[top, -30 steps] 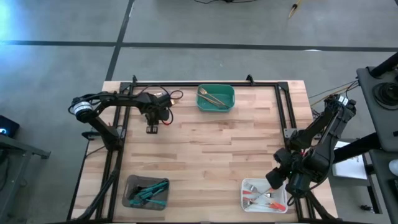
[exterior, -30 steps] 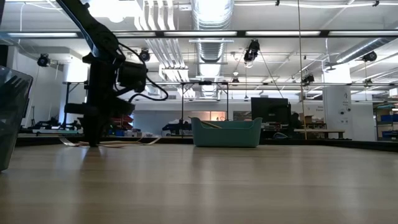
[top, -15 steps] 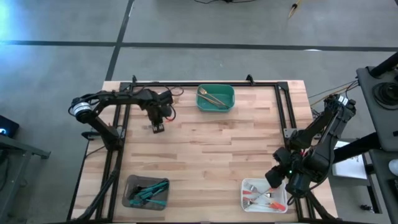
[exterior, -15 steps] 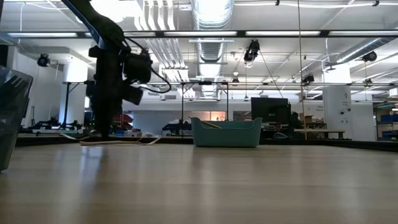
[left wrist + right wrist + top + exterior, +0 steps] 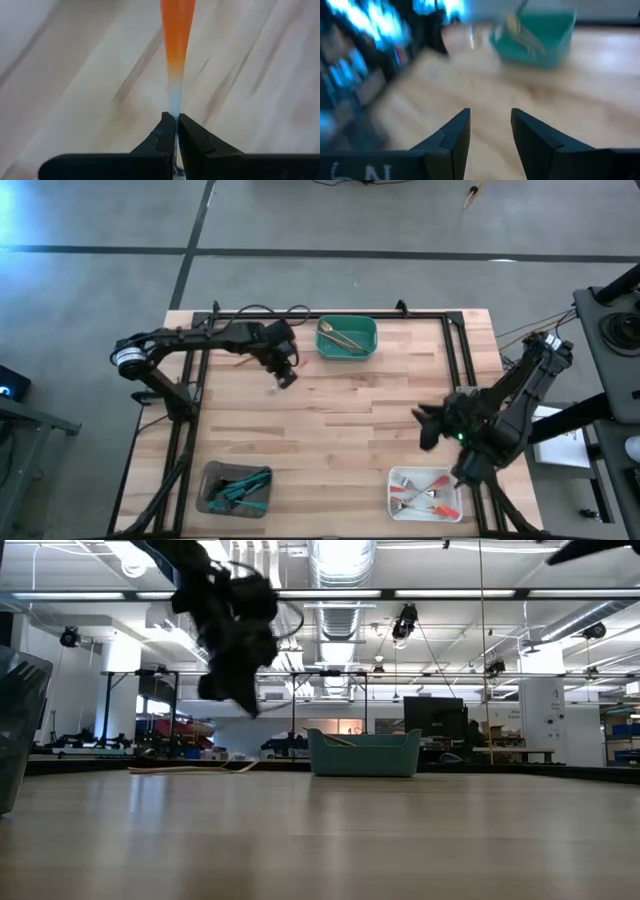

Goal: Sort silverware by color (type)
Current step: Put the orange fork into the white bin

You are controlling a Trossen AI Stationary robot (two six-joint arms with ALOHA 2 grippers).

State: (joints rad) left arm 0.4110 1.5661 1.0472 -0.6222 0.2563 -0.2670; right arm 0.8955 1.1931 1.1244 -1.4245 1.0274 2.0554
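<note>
A piece of silverware with a red-orange handle (image 5: pixel 176 35) and a pale metal neck sticks out on either side of the tips of my left gripper (image 5: pixel 175 122), which is shut on it. That gripper (image 5: pixel 286 374) hangs above the table left of the green tray (image 5: pixel 347 338), where gold pieces lie. It shows raised in the low view (image 5: pixel 238 698). My right gripper (image 5: pixel 424 426) is open over the right half of the table with nothing between its fingers (image 5: pixel 490 130). It faces the green tray (image 5: pixel 535 37). My left gripper pinches the piece's pale metal neck (image 5: pixel 174 107) between its two fingertips, just below the orange handle. The fingers slant down from above, and the piece lies crosswise to them, handle out to one side. The piece is lifted clear of the table.
A grey tray (image 5: pixel 236 488) with teal-handled pieces stands at the near left. A white tray (image 5: pixel 425 494) with red-orange pieces stands at the near right. A black frame (image 5: pixel 330 316) runs along the far and side edges. Bare wood lies between the trays.
My left gripper has risen from the table at the far left and gone right toward the green tray, rolling as it went, and now carries the orange-handled piece clear of the wood. My right gripper has swung from beside the white tray toward the table's middle.
</note>
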